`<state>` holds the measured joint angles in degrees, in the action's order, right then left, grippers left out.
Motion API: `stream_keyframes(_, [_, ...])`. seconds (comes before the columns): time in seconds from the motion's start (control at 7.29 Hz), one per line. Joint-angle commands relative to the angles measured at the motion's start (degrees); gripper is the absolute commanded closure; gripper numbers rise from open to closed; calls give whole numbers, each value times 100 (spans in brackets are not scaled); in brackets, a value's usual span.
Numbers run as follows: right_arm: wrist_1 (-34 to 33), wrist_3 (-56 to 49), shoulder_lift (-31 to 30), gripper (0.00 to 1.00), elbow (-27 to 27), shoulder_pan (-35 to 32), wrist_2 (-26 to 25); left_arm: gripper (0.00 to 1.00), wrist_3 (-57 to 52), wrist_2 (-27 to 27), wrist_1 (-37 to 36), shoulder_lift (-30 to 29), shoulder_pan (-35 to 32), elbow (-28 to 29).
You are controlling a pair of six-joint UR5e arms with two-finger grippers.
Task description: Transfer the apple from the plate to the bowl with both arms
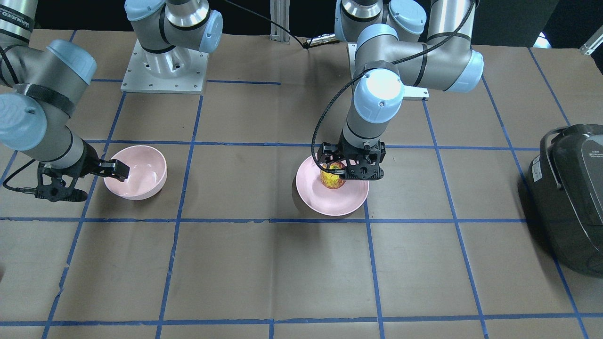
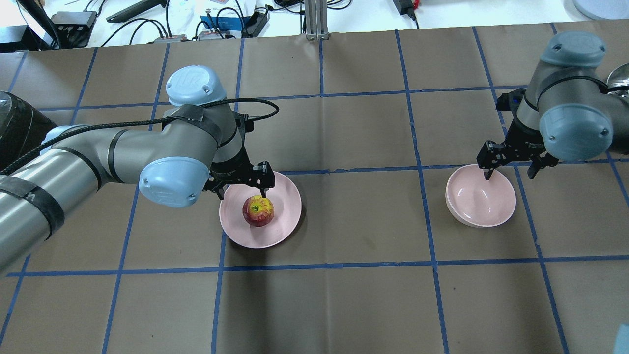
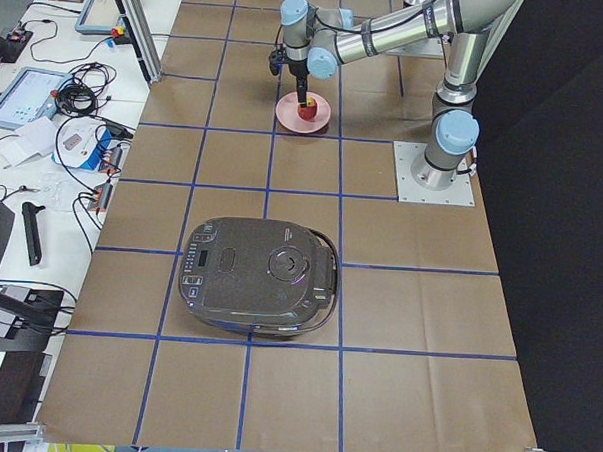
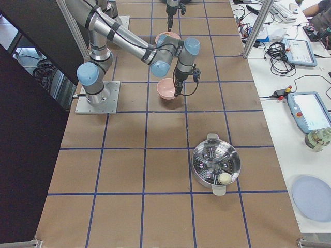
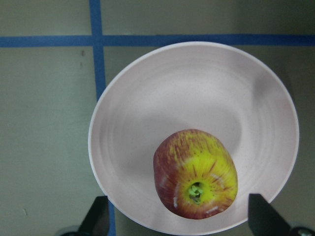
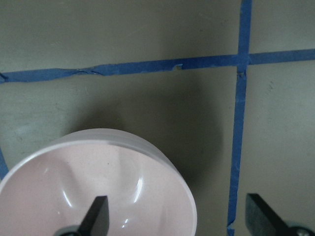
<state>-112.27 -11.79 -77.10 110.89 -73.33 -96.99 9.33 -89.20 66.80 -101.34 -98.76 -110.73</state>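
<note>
Left gripper point(image 2: 242, 189) above the plate point(image 2: 287, 196), jaws spread wide, apple point(image 2: 258, 210) resting on the plate, stem dimple facing up, core roughly upright, bowl point(image 2: 481, 204) well apart, right gripper point(image 2: 510, 173) gaping wide across its rim

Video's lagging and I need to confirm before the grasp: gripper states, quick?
Left gripper: open over the apple, holding nothing.
Right gripper: open across the rim of the bowl, holding nothing.
</note>
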Motion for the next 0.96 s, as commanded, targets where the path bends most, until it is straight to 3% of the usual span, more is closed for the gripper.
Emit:
stream_keyframes(0.0, [-49,-25,55,85,240,204,31,0,16,17,-122,-193,-73,-72])
stream_keyframes(0.14, [-32,-60,64,98,249,214,40,0,-10,17,-123,-228,-82,-89])
stream_keyframes(0.41, [12,-34,29,100,179,214,75,0,-28,25,-490,-604,-204,-89])
stream_keyframes(0.55, [151,62,-49,100,144,205,650,0,-63,25,-658,-798,-214,-89])
stream_keyframes(0.82, [1026,718,-234,99,-564,-126,961,5,-98,34,-668,-853,-214,-124])
